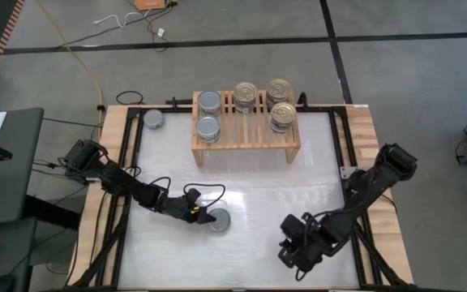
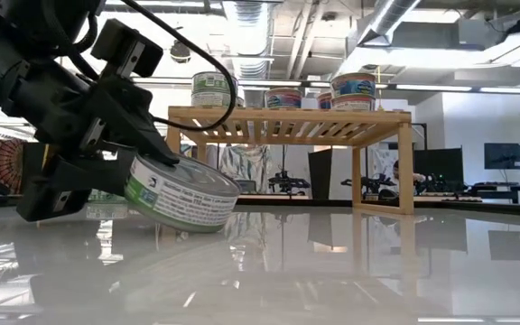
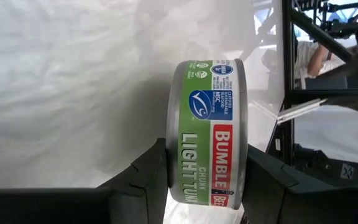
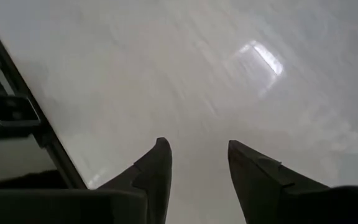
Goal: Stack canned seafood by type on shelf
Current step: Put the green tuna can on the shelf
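The light-wood shelf [image 1: 246, 130] stands at the table's far middle. On its slatted top sit silver-topped cans [image 1: 208, 114] on the left and gold-topped cans [image 1: 269, 100] toward the right, the front left and front right ones stacked two high. Another silver-topped can [image 1: 153, 120] rests on the table left of the shelf. My left gripper [image 1: 205, 217] is low over the table's near middle, shut on a green-labelled can [image 3: 207, 93] with a silver top [image 1: 219, 221]. My right gripper [image 1: 290, 247] hovers open near the front edge, with nothing between its fingers [image 4: 160, 162]. My left gripper pinches the can across its two flat faces, one finger on the top face [image 2: 192, 171] and one on the bottom. The fingers [image 3: 148, 174] come from the table's left, slanting down. The can is tilted, its lower edge [image 2: 208, 228] close to the table; whether it touches, I cannot tell.
Dark frame rails and wooden planks [image 1: 371, 138] border the white table on both sides. Bare white table [image 1: 258, 191] lies between the shelf and both grippers. A person [image 3: 309, 56] shows beyond the table in the left wrist view.
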You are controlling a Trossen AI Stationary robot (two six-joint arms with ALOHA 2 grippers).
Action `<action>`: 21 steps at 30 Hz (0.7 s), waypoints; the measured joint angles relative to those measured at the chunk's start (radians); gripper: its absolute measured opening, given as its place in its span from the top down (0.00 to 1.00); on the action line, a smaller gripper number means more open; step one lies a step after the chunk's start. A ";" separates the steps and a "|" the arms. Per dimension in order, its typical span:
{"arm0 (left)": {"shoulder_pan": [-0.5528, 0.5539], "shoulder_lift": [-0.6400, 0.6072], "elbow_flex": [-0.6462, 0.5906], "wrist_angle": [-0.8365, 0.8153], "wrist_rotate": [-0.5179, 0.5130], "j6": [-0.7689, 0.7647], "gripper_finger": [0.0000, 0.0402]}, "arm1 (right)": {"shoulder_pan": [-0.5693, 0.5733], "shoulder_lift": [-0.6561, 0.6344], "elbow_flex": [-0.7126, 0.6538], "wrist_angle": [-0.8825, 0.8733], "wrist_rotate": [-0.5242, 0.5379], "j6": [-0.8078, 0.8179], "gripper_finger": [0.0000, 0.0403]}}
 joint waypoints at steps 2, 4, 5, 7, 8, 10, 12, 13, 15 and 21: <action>0.000 0.000 0.000 0.000 -0.011 0.001 0.62 | 0.003 0.000 0.000 -0.003 -0.001 -0.031 0.55; 0.000 0.000 0.000 0.000 -0.014 0.000 0.62 | 0.000 0.000 0.000 -0.004 -0.004 -0.019 0.54; 0.000 0.000 0.000 0.000 -0.014 0.000 0.62 | -0.001 0.000 0.000 -0.003 -0.004 -0.003 0.52; 0.000 0.000 0.000 0.000 -0.014 -0.001 0.62 | -0.002 0.000 0.000 -0.004 -0.003 0.002 0.49; 0.000 0.000 0.000 0.000 -0.014 -0.002 0.62 | -0.001 0.000 0.000 -0.008 -0.003 -0.002 0.47; 0.000 0.000 0.000 0.000 -0.015 -0.002 0.62 | 0.002 0.000 0.000 -0.024 -0.002 -0.017 0.41; 0.000 0.000 0.000 0.001 -0.015 -0.002 0.62 | 0.004 0.000 0.000 -0.049 -0.002 -0.018 0.36; 0.000 0.000 0.000 0.001 -0.015 -0.001 0.62 | 0.004 0.000 0.000 -0.057 -0.001 -0.019 0.34; -0.002 0.000 0.000 0.002 -0.015 -0.003 0.62 | 0.004 0.000 0.000 -0.067 0.000 -0.017 0.30; -0.031 0.000 0.063 0.005 -0.056 0.017 0.62 | 0.002 0.000 0.000 -0.068 0.003 0.024 0.27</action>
